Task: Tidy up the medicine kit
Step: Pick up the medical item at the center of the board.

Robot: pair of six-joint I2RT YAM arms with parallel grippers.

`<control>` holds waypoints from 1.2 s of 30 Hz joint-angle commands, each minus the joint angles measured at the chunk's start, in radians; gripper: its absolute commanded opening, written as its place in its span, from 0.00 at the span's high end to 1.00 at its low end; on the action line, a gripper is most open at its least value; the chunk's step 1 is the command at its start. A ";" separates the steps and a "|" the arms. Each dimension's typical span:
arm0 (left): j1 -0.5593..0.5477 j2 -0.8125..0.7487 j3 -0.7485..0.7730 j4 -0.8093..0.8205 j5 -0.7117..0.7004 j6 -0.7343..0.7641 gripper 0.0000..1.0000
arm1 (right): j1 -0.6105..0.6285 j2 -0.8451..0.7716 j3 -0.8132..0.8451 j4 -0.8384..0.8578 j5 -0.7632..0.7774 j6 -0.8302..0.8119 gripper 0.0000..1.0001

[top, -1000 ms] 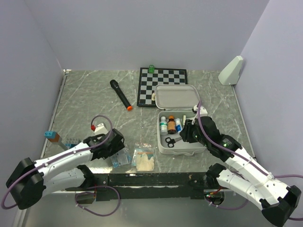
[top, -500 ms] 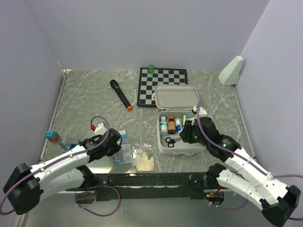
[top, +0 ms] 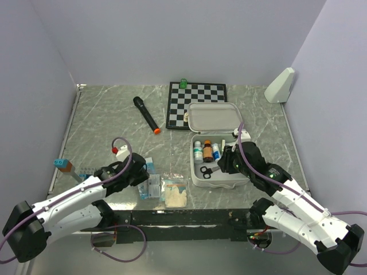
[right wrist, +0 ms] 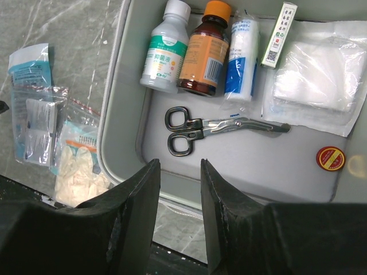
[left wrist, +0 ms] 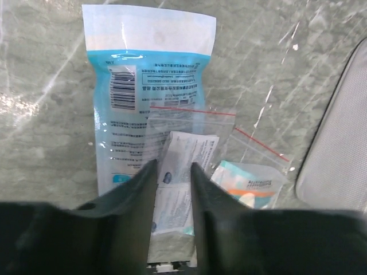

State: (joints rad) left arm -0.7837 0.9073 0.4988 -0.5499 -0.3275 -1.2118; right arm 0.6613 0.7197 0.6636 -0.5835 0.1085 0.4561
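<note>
The medicine kit [top: 223,181] lies open, lid [top: 213,117] flat behind its tray. The tray [right wrist: 258,166] holds two bottles, a white roll, scissors [right wrist: 195,129], a gauze pack and a red tin. My right gripper [right wrist: 179,166] is open and empty above the tray's near edge [top: 228,161]. My left gripper [left wrist: 172,169] is open just above a clear zip bag with a white packet [left wrist: 186,152], left of the kit [top: 142,175]. A blue packet [left wrist: 137,86] lies under the bag. A teal-orange packet [left wrist: 246,183] lies beside it.
Pale gloves [top: 176,197] lie in a bag between the packets and the kit. A chessboard [top: 198,97], a black microphone [top: 146,114] and a white wedge [top: 280,85] are at the back. A blue-and-brown block [top: 63,165] sits at the left edge.
The left gripper has risen a little. The packets have shifted up and right and now lie spread out ahead of it. The right arm has not moved.
</note>
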 commanded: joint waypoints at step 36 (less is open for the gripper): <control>0.276 0.207 0.046 0.140 0.081 0.205 0.99 | 0.004 -0.014 -0.007 0.047 0.013 -0.013 0.59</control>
State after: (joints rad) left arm -0.5091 1.1667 0.5110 -0.3523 -0.2253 -1.0313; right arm 0.6613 0.7017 0.6479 -0.5755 0.1112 0.4515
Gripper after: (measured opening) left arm 0.031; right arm 0.415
